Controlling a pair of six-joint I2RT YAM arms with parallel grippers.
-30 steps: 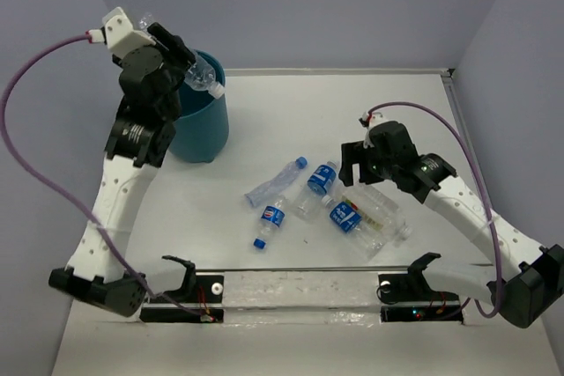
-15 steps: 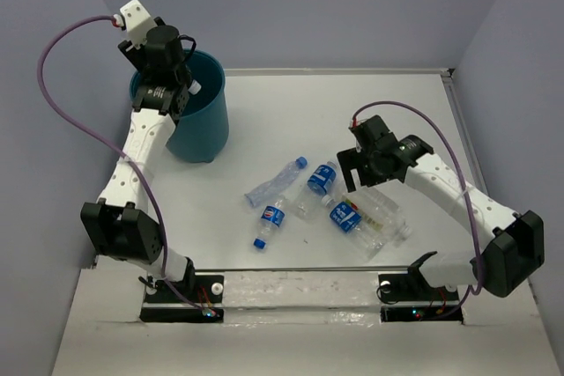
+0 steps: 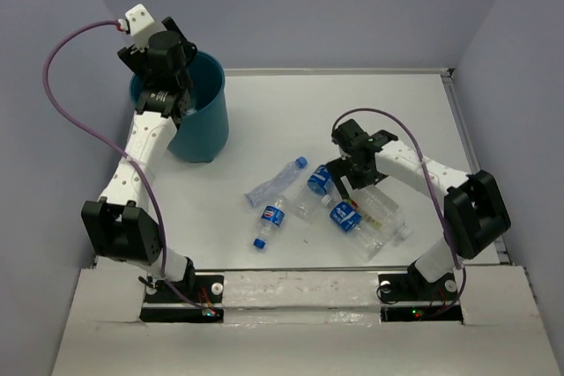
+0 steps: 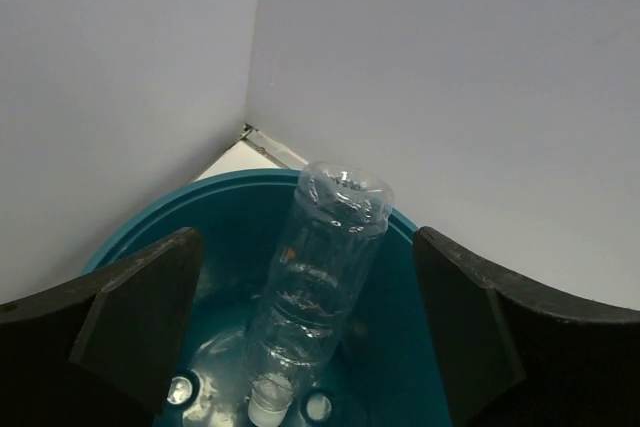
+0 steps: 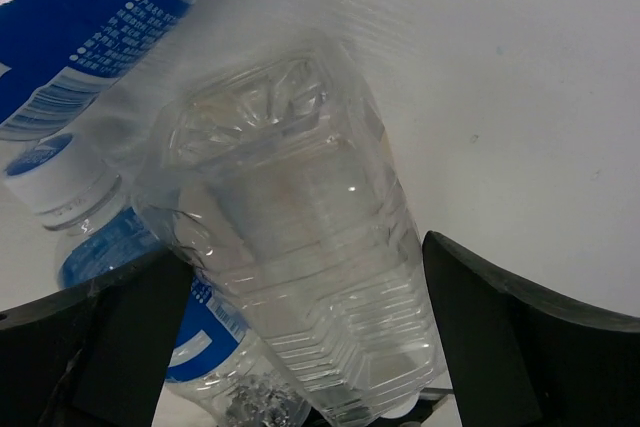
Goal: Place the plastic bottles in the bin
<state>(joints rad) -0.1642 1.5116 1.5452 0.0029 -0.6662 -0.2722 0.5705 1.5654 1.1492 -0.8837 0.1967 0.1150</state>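
The teal bin (image 3: 204, 125) stands at the back left. My left gripper (image 3: 169, 72) hovers over it, open and empty (image 4: 307, 247). In the left wrist view a clear plastic bottle (image 4: 320, 277) stands cap-down inside the bin (image 4: 420, 347), free of both fingers. My right gripper (image 3: 351, 180) is low over the bottles lying mid-table. It is open, with its fingers on either side of a larger clear ribbed bottle (image 5: 300, 277), which also shows in the top view (image 3: 381, 216). Blue-labelled small bottles (image 3: 319, 180) (image 3: 345, 217) lie beside it.
Two more bottles lie left of the cluster: a clear one with a blue cap (image 3: 275, 182) and a small blue-labelled one (image 3: 270, 220). Walls close the table at the back and sides. A rail (image 3: 300, 288) runs along the near edge.
My left gripper swung over the bin and let go of its bottle, which now stands inside. My right gripper moved down onto the larger clear bottle.
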